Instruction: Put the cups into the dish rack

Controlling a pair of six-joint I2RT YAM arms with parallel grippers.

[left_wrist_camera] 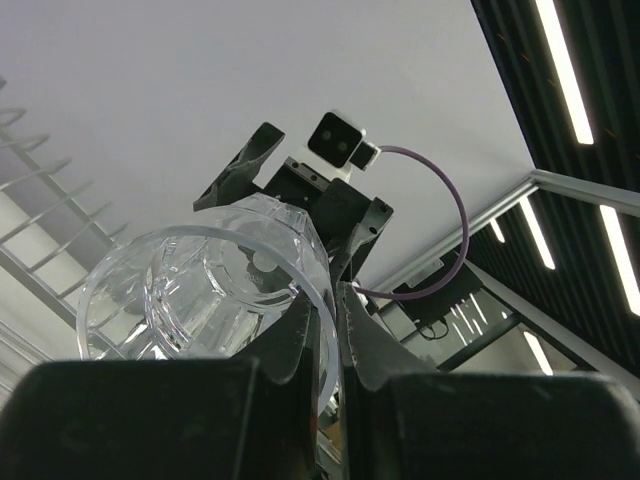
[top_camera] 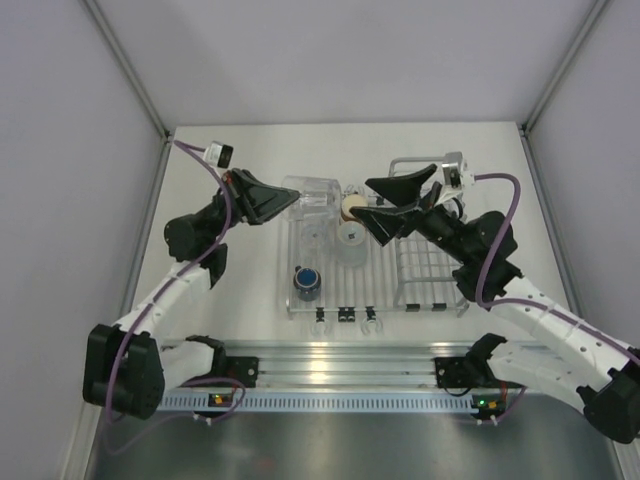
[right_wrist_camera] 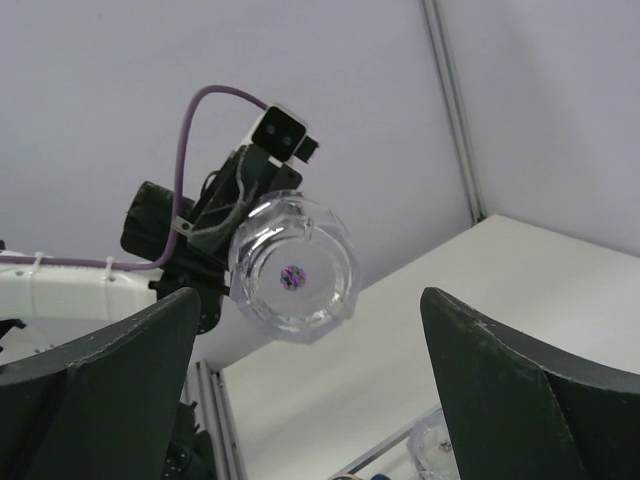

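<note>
- The left gripper is clenched on the clear cup. It pinches the rim wall with one finger inside and one outside. The cup lies on its side in the air, mouth toward the left wrist camera.
- Seen from above, that cup hangs over the far left part of the dish rack, above the flat section. The tan-and-brown cup, the pale blue cup and the dark blue mug already sit there.
- The right gripper is spread wide and empty, facing the cup's base (this looks like a handover, though a direct placement is also possible).
- For a handover, the right jaws should close around the body near the base, well clear of the left fingers. The left should let go only once that hold is firm.
- A rim pinch on a smooth see-through wall is likely a slippery hold, so the moves should be slow and free of twisting.
- The cup should go down onto a free stretch of bars, apart from the tan-and-brown cup, which sits nearest.
</note>
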